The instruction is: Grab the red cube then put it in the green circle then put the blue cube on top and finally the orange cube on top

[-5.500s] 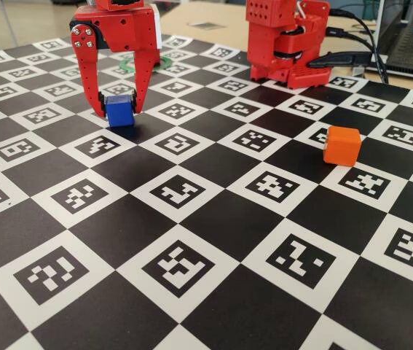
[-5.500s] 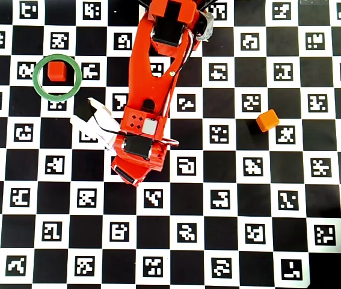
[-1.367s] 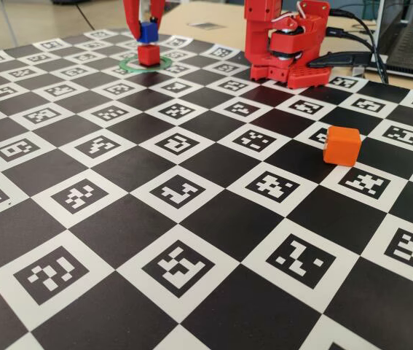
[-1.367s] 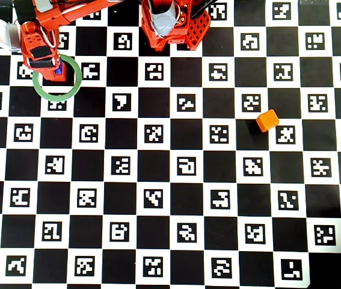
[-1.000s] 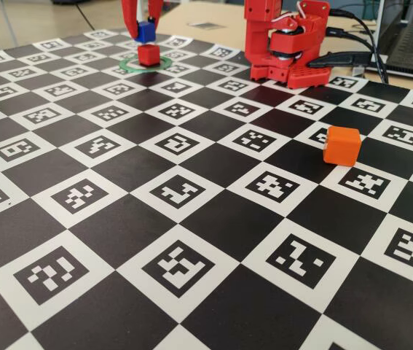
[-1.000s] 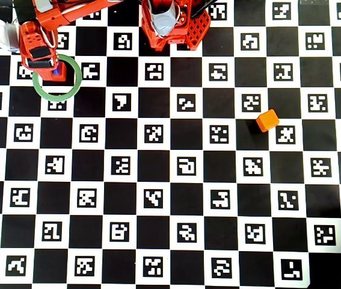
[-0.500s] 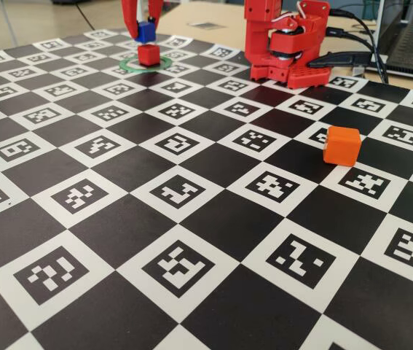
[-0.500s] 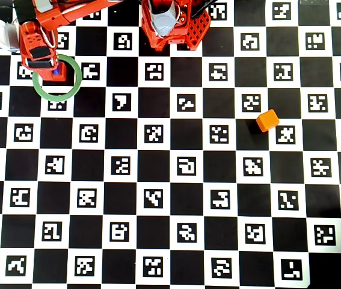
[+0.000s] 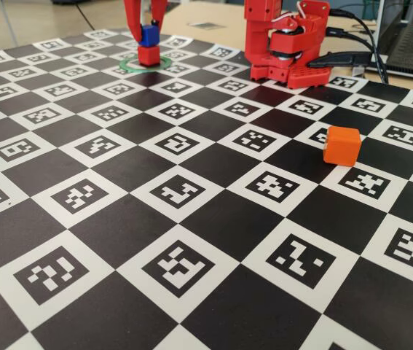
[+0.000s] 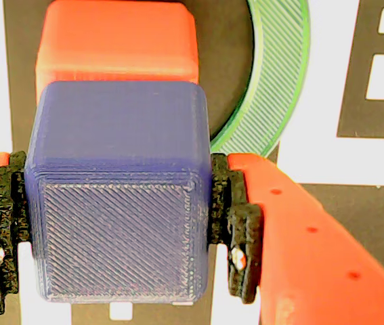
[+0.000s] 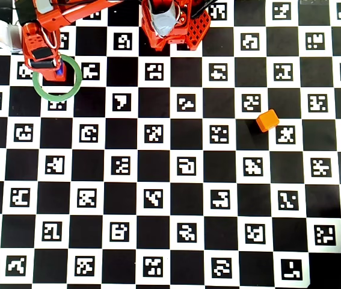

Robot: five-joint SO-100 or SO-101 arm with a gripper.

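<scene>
Checkered marker squares cover our surface [image 9: 191,219]; far left, our fingers [image 10: 236,223] grip the blue cube [image 10: 120,196] above the red cube [image 10: 117,40].

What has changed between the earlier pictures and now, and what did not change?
The gripper, shut on the blue cube, lifted it from the board and carried it to the green circle. In the last second it lowered the cube onto or just above the red cube; contact is unclear. The orange cube and the red cube stayed in place.
</scene>
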